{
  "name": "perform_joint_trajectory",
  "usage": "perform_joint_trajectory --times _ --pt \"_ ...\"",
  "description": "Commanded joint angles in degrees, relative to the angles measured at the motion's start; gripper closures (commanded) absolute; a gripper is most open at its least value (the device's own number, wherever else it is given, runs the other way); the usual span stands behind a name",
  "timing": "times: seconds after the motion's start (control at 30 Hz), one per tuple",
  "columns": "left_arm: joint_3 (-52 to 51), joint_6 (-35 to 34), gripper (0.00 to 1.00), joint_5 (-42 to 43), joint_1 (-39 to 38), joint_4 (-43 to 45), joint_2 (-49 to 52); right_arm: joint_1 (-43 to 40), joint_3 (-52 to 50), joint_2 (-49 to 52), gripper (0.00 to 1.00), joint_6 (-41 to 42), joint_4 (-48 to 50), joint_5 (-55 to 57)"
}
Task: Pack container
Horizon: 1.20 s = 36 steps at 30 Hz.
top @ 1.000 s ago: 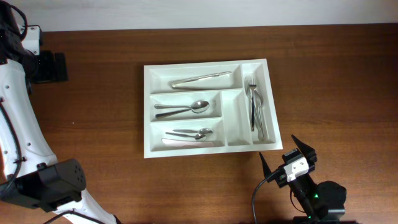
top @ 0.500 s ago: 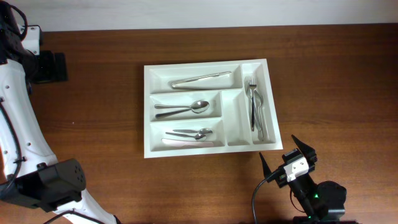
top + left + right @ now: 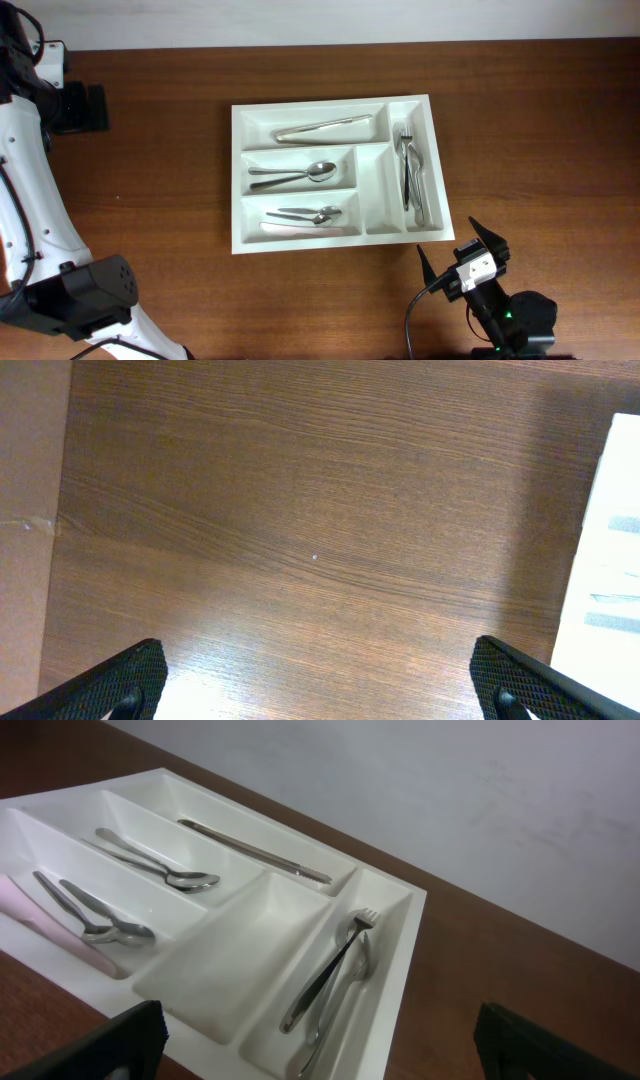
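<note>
Squarely in the middle of the wooden table (image 3: 150, 180) lies the container (image 3: 237, 180), a white cutlery tray resting flat. Its top wide compartment holds metal tongs. The middle one holds two spoons (image 3: 296, 176), and the bottom one has two smaller spoons (image 3: 305, 213) beside a pale pink utensil (image 3: 305, 229). Forks (image 3: 410, 170) lie lengthwise in the outer narrow compartment. The right gripper (image 3: 446, 235) hangs just off the tray's near corner on that side, apart from it, its jaws spread wide and holding nothing. The left gripper (image 3: 325, 690) hangs over bare wood, jaws likewise wide apart with nothing between them. The tray's edge shows at the right margin of its wrist view.
</note>
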Motion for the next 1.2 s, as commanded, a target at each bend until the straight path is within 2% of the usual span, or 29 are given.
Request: perform_joint_trajectory --times 0.0,0.23,0.27,0.33,0.47,0.67,0.8,0.93,1.17 --pt "0.2 -0.5 0.01 -0.2 0.0 0.1 -1.8 -0.3 -0.6 -0.6 0.01 0.7 0.3 -0.7" --pt "-3.7 -0.4 0.01 -0.3 -3.7 0.1 -11.1 -0.3 -0.6 -0.6 0.01 0.7 0.3 -0.7" --pt "-6.1 1.6 0.01 -3.0 -4.9 0.8 -13.7 -0.3 -0.6 -0.6 0.01 0.7 0.3 -0.7" --pt "-12.1 3.6 0.01 -9.4 -6.7 5.5 -18.7 -0.3 -0.6 -0.6 0.01 0.7 0.3 -0.7" --pt "-24.5 3.5 0.01 -10.6 -8.4 18.1 -28.3 -0.3 -0.6 -0.6 0.01 0.7 0.3 -0.7" --pt "-47.2 3.4 0.01 -5.1 -9.7 41.9 -46.8 -0.3 -0.6 -0.6 0.01 0.7 0.3 -0.7" --pt "-61.7 3.3 0.01 -2.3 -9.7 52.1 -59.0 -0.3 -0.6 -0.6 0.01 0.7 0.2 -0.7" --pt "-75.1 3.3 0.01 -0.5 -9.7 56.1 -70.4 -0.3 -0.6 -0.6 0.01 0.7 0.3 -0.7" --pt "-98.1 3.3 0.01 9.4 -9.7 63.8 -87.4 -0.3 -0.6 -0.6 0.01 0.7 0.2 -0.7"
